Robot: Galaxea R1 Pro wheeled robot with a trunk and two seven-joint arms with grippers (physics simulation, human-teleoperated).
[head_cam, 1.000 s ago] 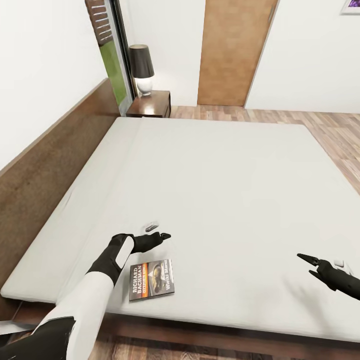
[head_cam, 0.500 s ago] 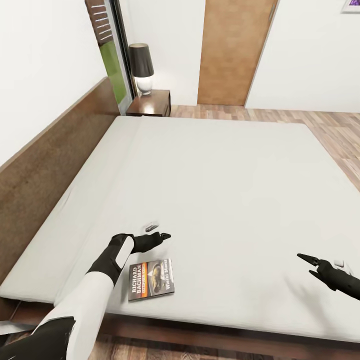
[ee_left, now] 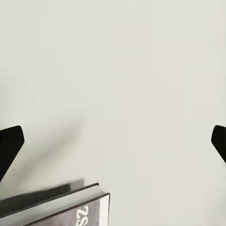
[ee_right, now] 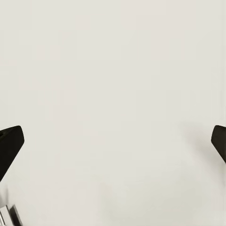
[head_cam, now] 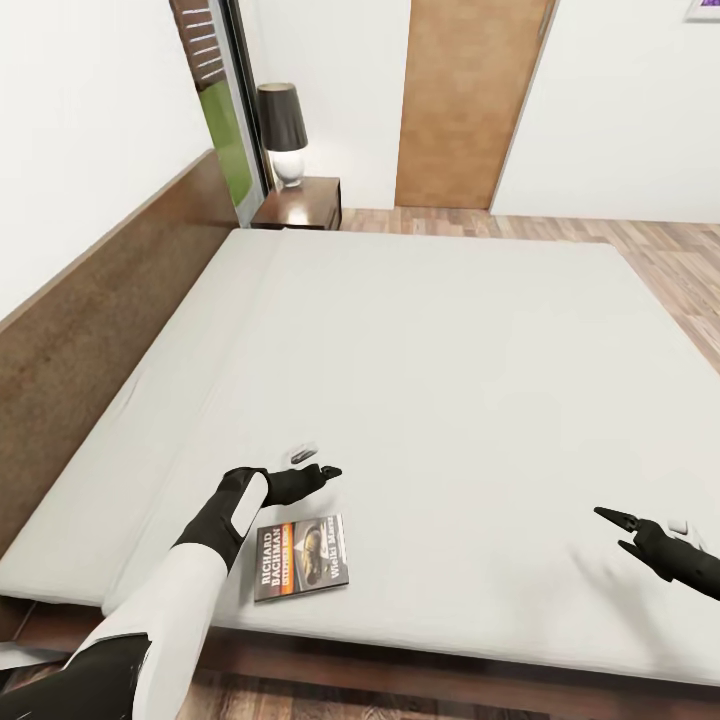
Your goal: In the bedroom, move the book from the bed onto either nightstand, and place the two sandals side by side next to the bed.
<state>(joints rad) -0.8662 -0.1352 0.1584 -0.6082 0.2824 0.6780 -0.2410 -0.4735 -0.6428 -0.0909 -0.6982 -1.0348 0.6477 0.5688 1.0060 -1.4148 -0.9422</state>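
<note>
The book (head_cam: 302,557) lies flat, cover up, near the front edge of the bed (head_cam: 430,360), on its pale mattress. My left gripper (head_cam: 325,470) hovers just beyond the book, open and holding nothing. In the left wrist view its fingertips (ee_left: 9,146) stand wide apart over the mattress, with a corner of the book (ee_left: 70,209) below them. My right gripper (head_cam: 612,520) is open over the mattress far to the right of the book. A nightstand (head_cam: 300,203) stands at the bed's far left corner. The sandals are out of view.
A lamp (head_cam: 282,130) with a dark shade takes up part of the nightstand's top. The dark headboard (head_cam: 90,330) runs along the bed's left side. A wooden door (head_cam: 465,100) and plank floor (head_cam: 660,260) lie beyond the bed.
The whole picture has shifted slightly, so the camera moved a little. The book and both grippers keep their places relative to each other.
</note>
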